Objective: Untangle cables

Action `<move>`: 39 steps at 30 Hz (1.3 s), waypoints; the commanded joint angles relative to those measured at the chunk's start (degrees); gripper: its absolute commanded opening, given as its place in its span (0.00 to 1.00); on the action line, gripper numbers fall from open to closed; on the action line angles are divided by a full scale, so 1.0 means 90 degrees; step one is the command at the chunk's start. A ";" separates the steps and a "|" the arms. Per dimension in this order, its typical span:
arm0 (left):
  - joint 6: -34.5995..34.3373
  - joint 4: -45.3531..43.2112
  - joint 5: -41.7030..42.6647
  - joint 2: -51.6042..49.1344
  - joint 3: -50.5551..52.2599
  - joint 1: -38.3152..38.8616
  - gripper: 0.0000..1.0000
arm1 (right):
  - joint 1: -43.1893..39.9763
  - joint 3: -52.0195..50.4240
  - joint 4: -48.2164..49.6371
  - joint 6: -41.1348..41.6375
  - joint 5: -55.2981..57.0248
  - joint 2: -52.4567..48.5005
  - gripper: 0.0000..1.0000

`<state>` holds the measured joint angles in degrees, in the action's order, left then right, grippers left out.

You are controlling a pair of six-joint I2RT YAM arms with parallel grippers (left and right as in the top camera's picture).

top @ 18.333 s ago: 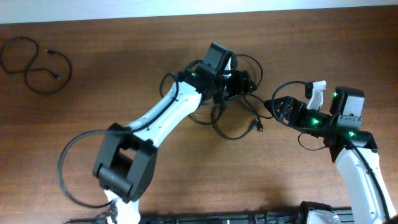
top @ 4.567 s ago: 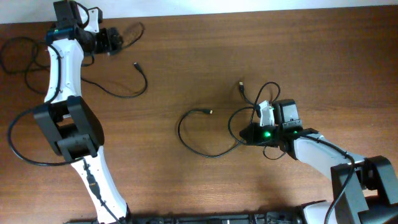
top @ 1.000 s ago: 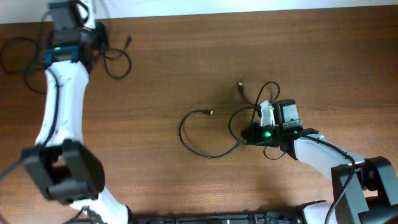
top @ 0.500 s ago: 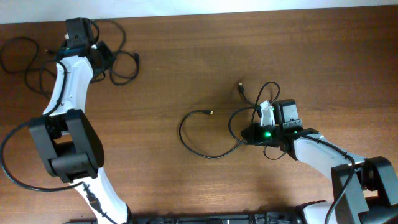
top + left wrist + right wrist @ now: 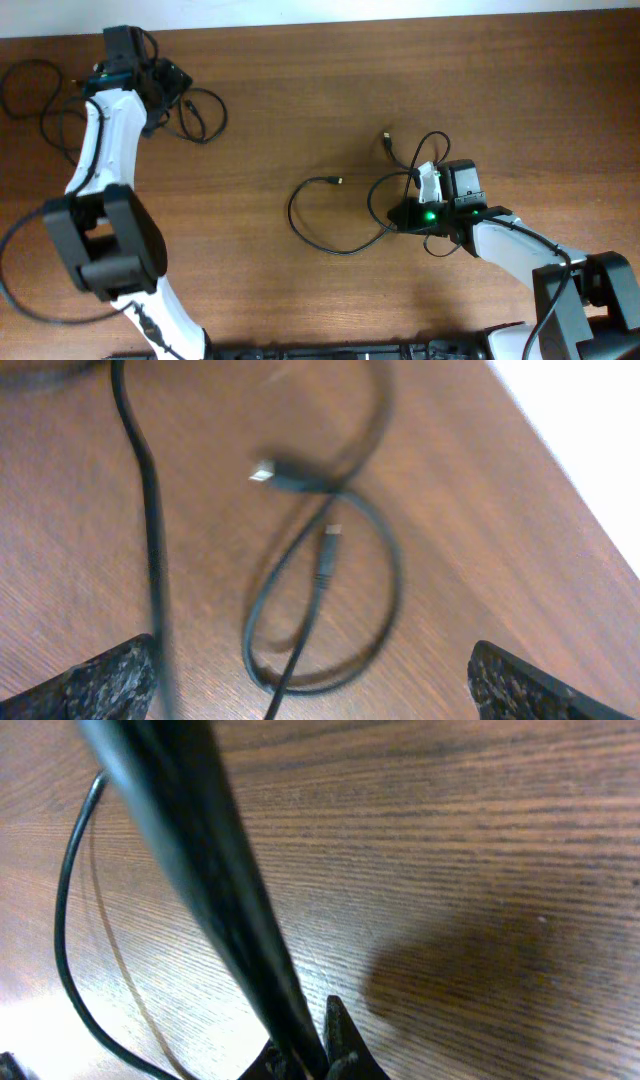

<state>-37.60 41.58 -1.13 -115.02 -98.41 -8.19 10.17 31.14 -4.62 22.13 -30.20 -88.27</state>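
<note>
In the overhead view my left gripper [image 5: 172, 88] hovers at the table's far left corner, open, with nothing between its fingers. A thin black cable [image 5: 223, 115] lies in a loose loop just right of it. The left wrist view shows that cable [image 5: 385, 575] on the wood below my open left gripper [image 5: 315, 695], with two small plugs [image 5: 266, 473] beside each other. My right gripper [image 5: 402, 214] sits low at centre right, shut on a second cable [image 5: 291, 215] that loops out to the left. In the right wrist view this cable [image 5: 190, 850] runs up from my shut right gripper [image 5: 318, 1058].
Another black cable [image 5: 42, 122] lies coiled at the far left, behind my left arm [image 5: 100, 150]. The table's far edge [image 5: 400, 14] meets a white wall, seen also in the left wrist view as a white strip [image 5: 600, 440]. Thick arm wires [image 5: 20, 260] curve near the bases.
My left gripper has opened and let go of the cable, which now lies as a loop on the table beside it. The right arm has moved down and shut its gripper on a cable.
</note>
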 commanded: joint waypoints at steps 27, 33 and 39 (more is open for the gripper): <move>0.2628 0.1532 0.1787 0.1081 -0.0304 0.3050 0.99 | -0.1401 0.1698 -0.2997 -0.0097 -0.0347 0.1824 0.87; 0.2888 0.1316 0.0712 0.0886 -0.0291 0.4165 0.99 | -0.2188 0.1698 -0.4371 -0.0095 0.0869 0.2263 0.88; 0.2880 0.1149 0.0639 -0.0092 -0.0289 0.5132 0.96 | -0.3067 0.1698 -0.4830 -0.0100 0.0940 0.2261 0.88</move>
<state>-12.82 52.25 5.87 -110.74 -101.10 34.79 -14.63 45.87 -47.20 21.89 -23.77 -68.66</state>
